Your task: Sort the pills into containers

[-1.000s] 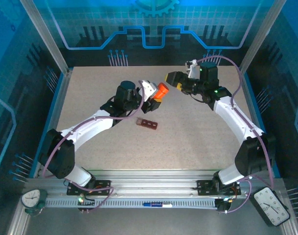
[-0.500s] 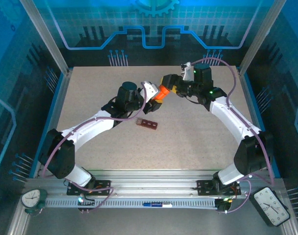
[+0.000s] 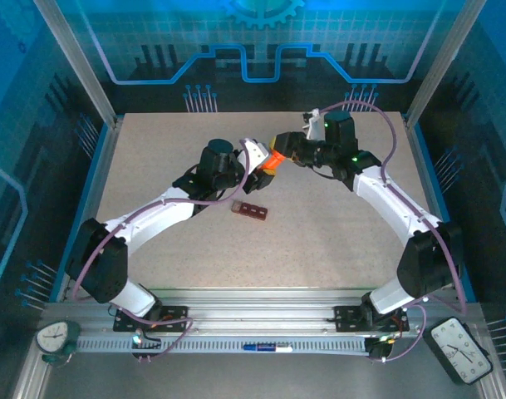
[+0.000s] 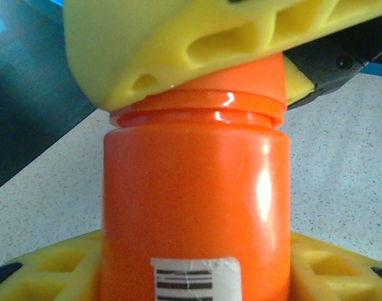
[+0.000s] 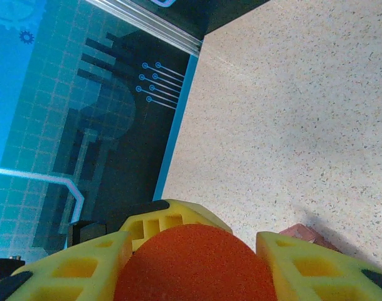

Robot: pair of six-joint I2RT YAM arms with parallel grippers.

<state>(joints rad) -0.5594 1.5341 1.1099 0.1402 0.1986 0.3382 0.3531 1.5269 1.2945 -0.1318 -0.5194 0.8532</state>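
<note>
Speckled table (image 3: 336,233) | left claw (image 3: 262,169) clamps orange bottle (image 4: 194,207) | right claw (image 3: 282,150) grips cap (image 5: 194,263)

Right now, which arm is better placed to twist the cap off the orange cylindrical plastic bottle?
Right. The right gripper clasps the round orange cap, while the left gripper holds the orange cylindrical bottle by its body.

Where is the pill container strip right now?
In the top view the container strip lies flat on the table near its middle, just on the near side of the left hand holding the orange bottle.
</note>
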